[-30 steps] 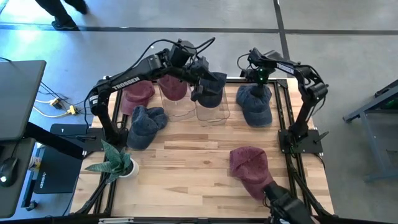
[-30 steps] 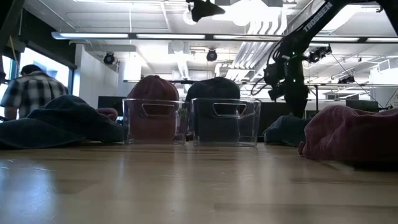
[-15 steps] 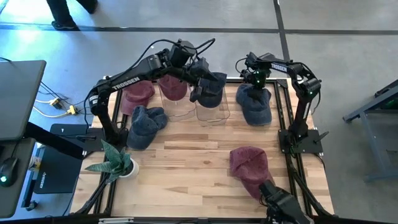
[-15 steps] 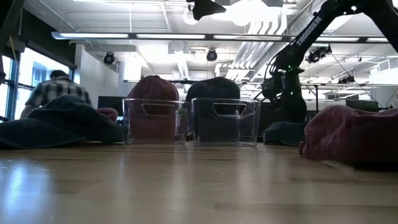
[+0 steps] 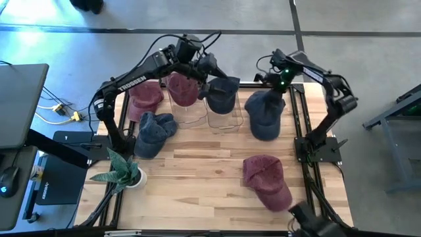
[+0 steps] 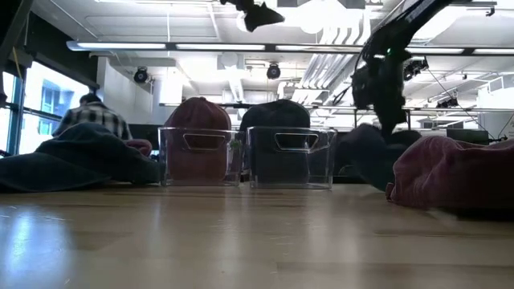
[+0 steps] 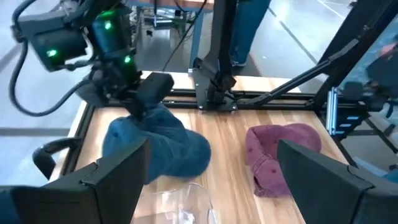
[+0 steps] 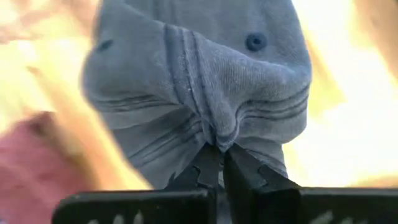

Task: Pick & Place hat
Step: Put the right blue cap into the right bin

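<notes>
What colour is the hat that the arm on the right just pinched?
Blue-grey, with ribbed stripes. The right gripper is shut on the blue hat; the right wrist view shows it best.

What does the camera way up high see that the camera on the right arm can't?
Only the high view shows the whole table, the left pincer open above the two clear bins, the plant, and the other hats. Only the right wrist view shows the right pincer shut on a fold of fabric, up close. Both show the blue hat it holds and a maroon hat.
</notes>
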{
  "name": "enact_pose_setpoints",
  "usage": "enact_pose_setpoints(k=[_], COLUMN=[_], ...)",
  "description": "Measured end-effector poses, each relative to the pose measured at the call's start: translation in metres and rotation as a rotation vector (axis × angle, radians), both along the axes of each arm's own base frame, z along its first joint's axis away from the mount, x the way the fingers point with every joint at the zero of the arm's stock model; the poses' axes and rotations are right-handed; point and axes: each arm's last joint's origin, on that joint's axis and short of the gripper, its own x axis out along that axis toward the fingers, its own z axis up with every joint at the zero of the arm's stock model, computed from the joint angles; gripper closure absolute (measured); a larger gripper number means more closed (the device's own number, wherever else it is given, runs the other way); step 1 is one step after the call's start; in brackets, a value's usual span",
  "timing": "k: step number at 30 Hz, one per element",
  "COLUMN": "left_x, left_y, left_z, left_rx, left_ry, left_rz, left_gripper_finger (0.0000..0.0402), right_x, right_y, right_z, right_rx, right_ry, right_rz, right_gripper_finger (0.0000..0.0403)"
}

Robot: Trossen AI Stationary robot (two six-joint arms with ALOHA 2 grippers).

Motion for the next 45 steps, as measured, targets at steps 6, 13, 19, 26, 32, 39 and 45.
enact_pose_setpoints(k=[6,13,19,26,32,39,45], left_x=[0.003,0.033,0.055,0.081,0.093,0.097,0.094], left_y=[0.0,0.012,0.01,-0.002,-0.006,-0.005,-0.008], left_z=[0.007,-0.003,-0.007,-0.017,-0.03,-0.046,-0.047], left_rx=[0.065,-0.04,-0.061,-0.016,0.026,0.004,-0.039], left_ry=[-0.082,-0.2,-0.318,-0.415,-0.393,-0.337,-0.311], left_rz=[-0.01,-0.069,-0.159,-0.183,-0.139,-0.279,-0.372], left_gripper_finger=[0.0058,0.0058,0.0058,0.0058,0.0058,0.0058,0.0104], right_x=[-0.013,-0.024,-0.024,0.002,0.02,0.029,0.03], right_y=[0.034,0.074,0.096,0.104,0.114,0.122,0.123], right_z=[0.041,0.087,0.117,0.137,0.147,0.151,0.152], right_rx=[0.107,0.2,0.162,0.183,0.243,0.284,0.283], right_ry=[-0.16,-0.508,-0.727,-0.895,-0.98,-1.005,-1.016], right_rz=[-0.122,-0.163,-0.147,-0.058,0.054,0.116,0.132], right_gripper_finger=[0.0395,0.0394,0.0399,0.0395,0.0398,0.0396,0.0393])
